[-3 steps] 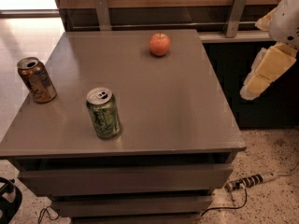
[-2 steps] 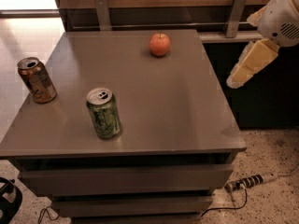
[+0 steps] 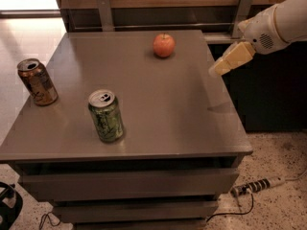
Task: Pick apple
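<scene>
Currently the gripper hangs at the table right edge; it is open and empty. The apple sits near far edge, bare tabletop between them. Green can and brown can well left.

Nothing is legible on the green can, brown can, or gripper at the table's right edge.
</scene>
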`<state>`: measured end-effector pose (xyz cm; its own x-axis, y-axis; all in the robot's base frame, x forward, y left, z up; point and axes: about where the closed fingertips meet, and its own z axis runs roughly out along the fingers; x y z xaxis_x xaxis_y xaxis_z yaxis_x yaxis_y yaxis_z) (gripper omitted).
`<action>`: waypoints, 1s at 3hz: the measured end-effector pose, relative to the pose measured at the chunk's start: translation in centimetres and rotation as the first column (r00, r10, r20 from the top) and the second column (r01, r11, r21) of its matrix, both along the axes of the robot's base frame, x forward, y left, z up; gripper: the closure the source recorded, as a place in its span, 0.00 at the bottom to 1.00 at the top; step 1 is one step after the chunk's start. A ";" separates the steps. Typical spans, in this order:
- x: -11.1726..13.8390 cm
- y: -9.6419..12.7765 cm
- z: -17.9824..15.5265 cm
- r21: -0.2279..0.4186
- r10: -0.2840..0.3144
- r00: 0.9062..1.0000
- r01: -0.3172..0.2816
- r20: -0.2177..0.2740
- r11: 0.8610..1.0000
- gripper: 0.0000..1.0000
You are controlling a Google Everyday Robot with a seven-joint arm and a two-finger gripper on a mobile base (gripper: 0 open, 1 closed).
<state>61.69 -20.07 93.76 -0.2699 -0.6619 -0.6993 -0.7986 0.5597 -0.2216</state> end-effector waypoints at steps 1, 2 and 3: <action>0.0 0.0 0.0 0.000 0.001 1.000 -0.001 -0.001 1.000 0.00; 0.4 0.2 -0.2 0.013 0.002 1.000 -0.001 -0.002 1.000 0.00; 3.4 1.1 -0.6 0.095 -0.002 1.000 0.000 0.024 0.996 0.00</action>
<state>65.10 -18.95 93.14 -0.2529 -0.5921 -0.7651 -0.7931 0.5799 -0.1866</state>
